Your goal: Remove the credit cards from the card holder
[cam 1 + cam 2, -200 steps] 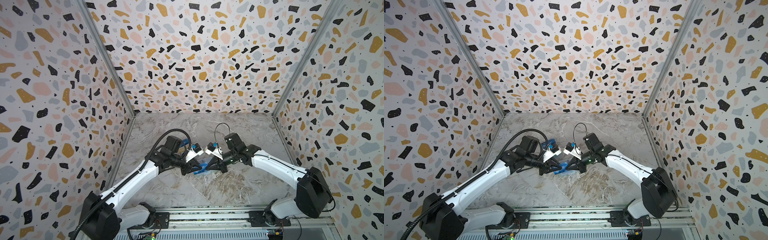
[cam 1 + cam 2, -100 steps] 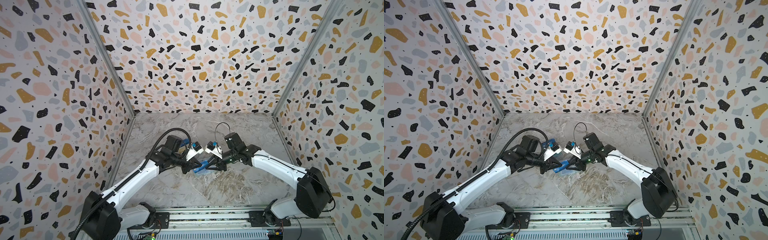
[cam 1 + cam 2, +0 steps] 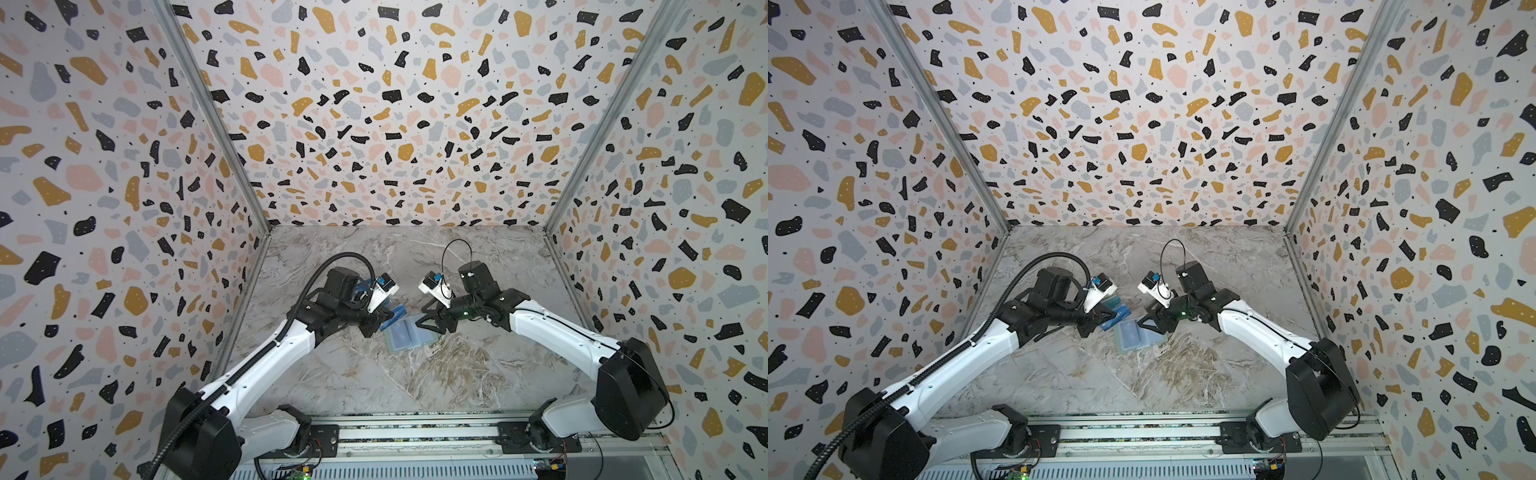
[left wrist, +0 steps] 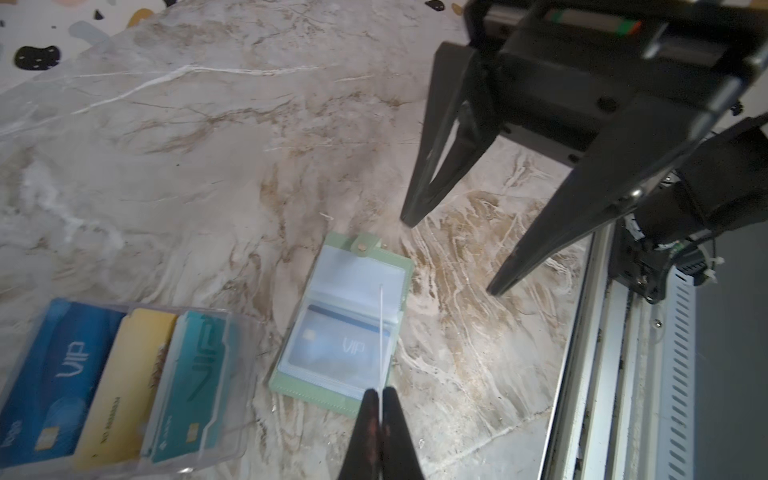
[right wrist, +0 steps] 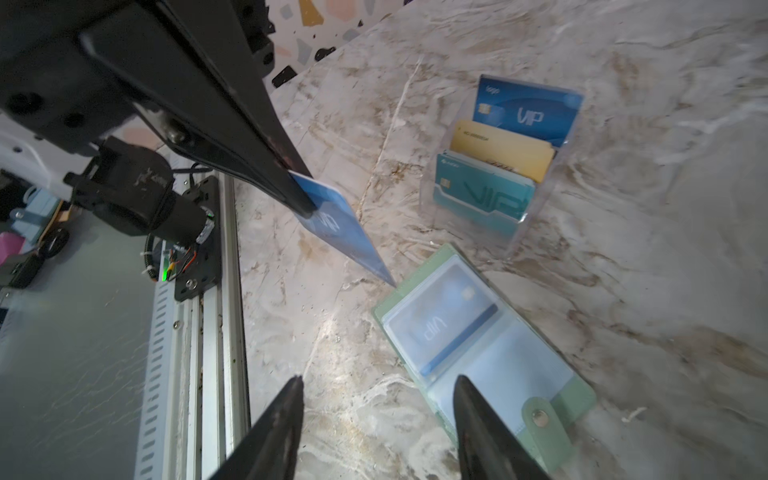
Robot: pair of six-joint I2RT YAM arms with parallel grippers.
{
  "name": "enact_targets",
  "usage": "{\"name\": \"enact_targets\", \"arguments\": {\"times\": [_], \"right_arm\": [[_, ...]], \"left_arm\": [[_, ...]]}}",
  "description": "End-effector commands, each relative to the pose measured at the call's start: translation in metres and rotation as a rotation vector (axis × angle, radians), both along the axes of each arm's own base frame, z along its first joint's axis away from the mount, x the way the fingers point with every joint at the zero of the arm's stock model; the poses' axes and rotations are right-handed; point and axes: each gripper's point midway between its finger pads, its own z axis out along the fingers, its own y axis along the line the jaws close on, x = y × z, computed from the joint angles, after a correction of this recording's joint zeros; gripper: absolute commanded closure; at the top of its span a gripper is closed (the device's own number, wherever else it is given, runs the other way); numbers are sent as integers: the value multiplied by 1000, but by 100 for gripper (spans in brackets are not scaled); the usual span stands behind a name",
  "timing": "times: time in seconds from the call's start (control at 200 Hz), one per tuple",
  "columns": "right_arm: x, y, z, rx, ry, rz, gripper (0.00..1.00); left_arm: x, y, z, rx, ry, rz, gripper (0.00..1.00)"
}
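Card (image 5: 340, 226) pinched in left hand (image 4: 380, 391), long axis sloping down toward card holder (image 5: 490, 353); right hand (image 5: 377, 379) parted.

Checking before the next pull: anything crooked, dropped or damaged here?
Nothing dropped or damaged. Only oddity: the blue card in the left hand is pinched near one end and hangs tilted, its far corner dipping close to the edge of the wallet. A second card sits in a wallet sleeve.

A clear tiered plastic stand (image 5: 548, 195) stands upright on the grey marbled table (image 3: 374, 374). Speckled terrazzo-patterned walls (image 3: 395, 124) close in three sides, and a metal rail (image 3: 415, 436) runs along the near edge.
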Motion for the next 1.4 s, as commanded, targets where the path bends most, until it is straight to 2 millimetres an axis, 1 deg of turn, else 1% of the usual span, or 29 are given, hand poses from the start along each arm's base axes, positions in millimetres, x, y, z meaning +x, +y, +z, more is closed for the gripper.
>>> {"name": "enact_targets", "arguments": {"times": [0.0, 0.125, 0.24, 0.275, 0.375, 0.435, 0.516, 0.706, 1.046, 1.151, 1.271, 1.396], "right_arm": [[16, -12, 21, 43, -66, -106, 36], [28, -28, 26, 61, -94, -193, 29], [33, -39, 27, 73, -105, -245, 23], [34, -40, 28, 76, -109, -254, 22], [35, -45, 27, 79, -111, -275, 21], [36, -45, 25, 76, -106, -280, 21], [36, -47, 24, 75, -105, -287, 21], [35, -49, 21, 62, -105, -295, 21], [33, -56, 17, 54, -107, -314, 20], [33, -57, 19, 55, -114, -318, 20], [33, -58, 19, 55, -117, -320, 20], [33, -58, 19, 51, -117, -323, 20]], "left_arm": [[25, 20, -8, 74, -48, 119, 100], [36, 32, -8, 121, -113, 133, 100], [46, 42, -6, 173, -198, 137, 100], [47, 44, -4, 179, -220, 129, 100], [48, 40, 4, 167, -292, 72, 100], [53, 40, 8, 167, -324, 82, 100], [61, 42, 8, 189, -344, 86, 100], [82, 52, -9, 288, -345, 35, 100], [122, 66, -17, 310, -337, -15, 100], [131, 67, -25, 326, -331, -30, 100], [137, 67, -27, 300, -349, -68, 100], [145, 70, -32, 308, -362, -64, 100]]}}
